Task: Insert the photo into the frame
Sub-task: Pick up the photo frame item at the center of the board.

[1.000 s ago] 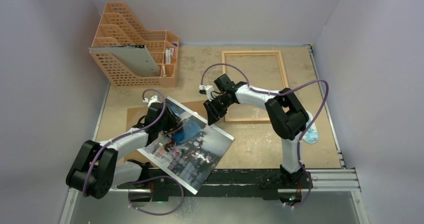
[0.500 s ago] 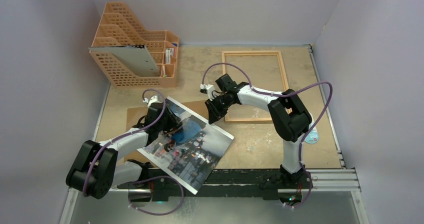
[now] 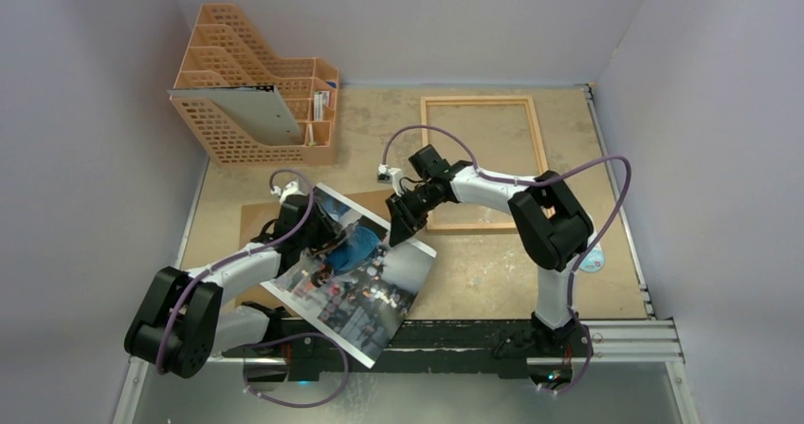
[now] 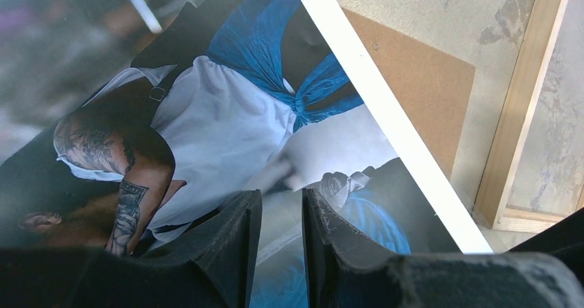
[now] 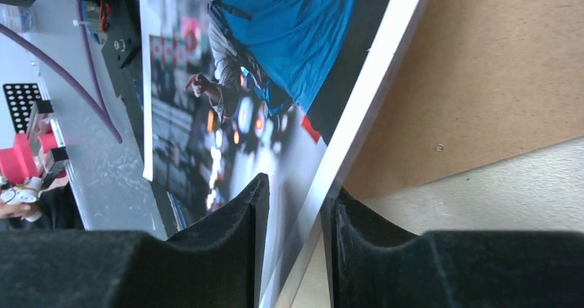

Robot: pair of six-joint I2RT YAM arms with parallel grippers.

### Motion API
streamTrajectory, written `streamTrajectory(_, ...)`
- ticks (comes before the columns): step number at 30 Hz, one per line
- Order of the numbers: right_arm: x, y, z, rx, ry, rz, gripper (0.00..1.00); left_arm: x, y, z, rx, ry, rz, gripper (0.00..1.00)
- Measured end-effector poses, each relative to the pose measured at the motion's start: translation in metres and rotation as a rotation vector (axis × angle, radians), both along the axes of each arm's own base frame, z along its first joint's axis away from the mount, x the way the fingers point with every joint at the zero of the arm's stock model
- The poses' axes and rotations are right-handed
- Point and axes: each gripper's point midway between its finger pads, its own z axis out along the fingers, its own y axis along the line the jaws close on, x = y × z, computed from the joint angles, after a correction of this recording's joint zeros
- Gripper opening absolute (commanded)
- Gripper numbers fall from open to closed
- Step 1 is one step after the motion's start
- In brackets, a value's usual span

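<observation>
with the large glossy street-scene print [image 3: 360, 277] lifted at 7 o'clock, the left gripper [image 4: 281, 204] is part open over it while the right gripper [image 5: 293, 198] straddles its edge, fingers nearly together (grip unclear), and the thin light-wood rectangular frame [image 3: 474, 101] at 1 o'clock lies unfilled.

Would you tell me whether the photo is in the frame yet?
Out: the left gripper and right gripper are at the photo left of the frame.

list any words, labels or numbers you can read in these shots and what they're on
No text can be read in any view.
the photo: the lit signs in its street scene are blurred, no letters legible.
blue and white round label by the table's right side: too small to read.
small items in the orange file rack: too small to read.
</observation>
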Motion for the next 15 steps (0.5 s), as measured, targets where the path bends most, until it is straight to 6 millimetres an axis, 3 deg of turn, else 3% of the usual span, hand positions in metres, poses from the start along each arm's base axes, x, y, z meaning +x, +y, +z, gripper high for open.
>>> streamTrajectory(3,-0.006,0.001,0.003,0.015,0.025,0.006,0.48,-0.001,0.001,0.000,0.001,0.001,0.001,0.32)
streamTrajectory(6,-0.010,0.001,0.006,0.023,0.042,0.000,0.52,-0.001,0.001,-0.001,0.002,0.001,0.002,0.31)
streamTrajectory(15,-0.005,-0.016,0.036,0.081,0.057,-0.112,0.47,-0.002,0.001,-0.001,0.004,0.002,0.002,0.31)
